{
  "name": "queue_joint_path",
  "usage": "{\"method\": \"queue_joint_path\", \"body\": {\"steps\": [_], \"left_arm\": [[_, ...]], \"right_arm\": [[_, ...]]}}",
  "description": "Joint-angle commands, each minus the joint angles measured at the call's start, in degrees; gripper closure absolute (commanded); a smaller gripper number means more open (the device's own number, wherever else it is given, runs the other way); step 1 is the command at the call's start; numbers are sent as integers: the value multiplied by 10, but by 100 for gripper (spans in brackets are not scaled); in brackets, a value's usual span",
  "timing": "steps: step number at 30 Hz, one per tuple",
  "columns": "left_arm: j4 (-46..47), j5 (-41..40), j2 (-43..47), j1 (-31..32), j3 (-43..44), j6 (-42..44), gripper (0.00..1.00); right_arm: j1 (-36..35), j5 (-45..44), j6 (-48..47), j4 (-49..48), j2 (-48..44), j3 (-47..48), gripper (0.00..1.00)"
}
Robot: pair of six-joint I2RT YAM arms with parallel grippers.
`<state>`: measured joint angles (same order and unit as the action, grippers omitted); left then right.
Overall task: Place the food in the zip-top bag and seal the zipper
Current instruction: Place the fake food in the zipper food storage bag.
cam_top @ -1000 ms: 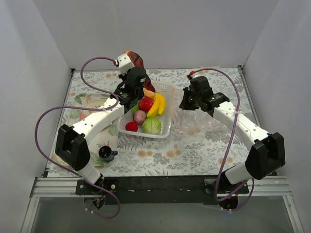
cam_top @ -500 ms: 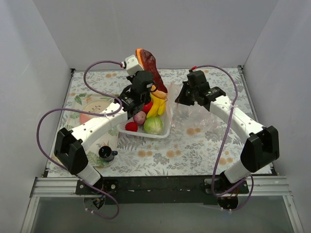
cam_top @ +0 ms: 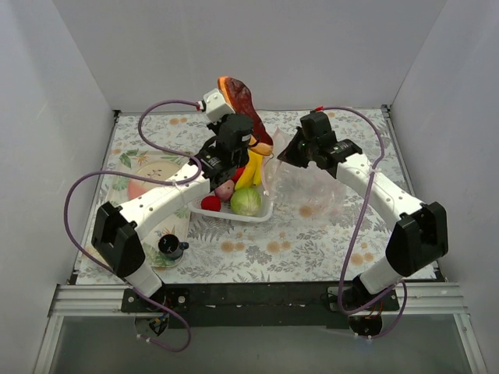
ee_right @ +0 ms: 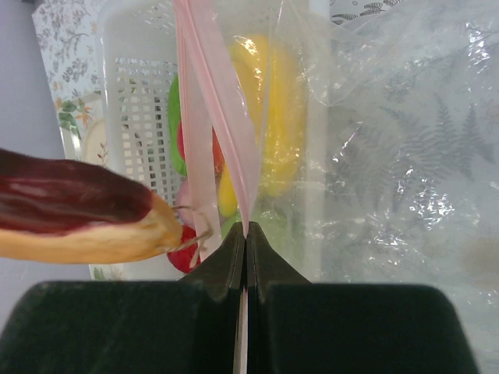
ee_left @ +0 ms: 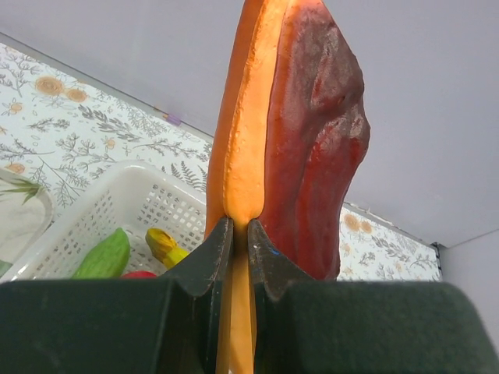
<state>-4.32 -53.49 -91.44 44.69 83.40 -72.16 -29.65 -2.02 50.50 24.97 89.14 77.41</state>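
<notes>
My left gripper is shut on a long toy food piece, dark red on one side and orange on the other, holding it upright in the air. In the top view this piece stands above the far end of the white basket. In the basket lie a yellow banana bunch, a pale green cabbage, a purple onion and a small red tomato. My right gripper is shut on the pink zipper and holds the mouth of the clear zip-top bag raised just right of the basket.
A floral plate lies left of the basket. A small black round object rests on another plate near the left arm's base. Grey walls close in the floral-patterned table on three sides.
The left arm has lifted the red and orange food piece higher and carried it right, toward the bag. The right gripper has drawn the bag's mouth up and back toward the basket.
</notes>
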Motion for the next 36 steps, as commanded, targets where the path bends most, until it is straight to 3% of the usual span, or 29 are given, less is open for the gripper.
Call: {"method": "queue_joint_path", "body": {"steps": [1,16,27,30,32,34,35,36], "left_arm": [[6,-46,-17,22,37,-15,100],[1,-68,-37,90,20,-41,100],[-1,7,-28,112,13,-39,100],[1,27,-23,117,8,-25,95],[4,41,-18,119,5,-18,85],[13,58,-9,118,-6,-6,72],[21,64,-5,119,-10,1,54],[28,70,-1,118,-16,10,47]], "right_arm": [[-3,-22,53,-35,-38,4,99],[6,-11,69,-63,-50,41,99],[42,13,52,-91,-91,62,99],[54,42,49,-99,-92,67,99],[57,45,46,-97,-93,73,99],[61,47,43,-100,-98,75,99],[62,47,43,-99,-101,75,99],[63,47,42,-99,-104,75,99]]}}
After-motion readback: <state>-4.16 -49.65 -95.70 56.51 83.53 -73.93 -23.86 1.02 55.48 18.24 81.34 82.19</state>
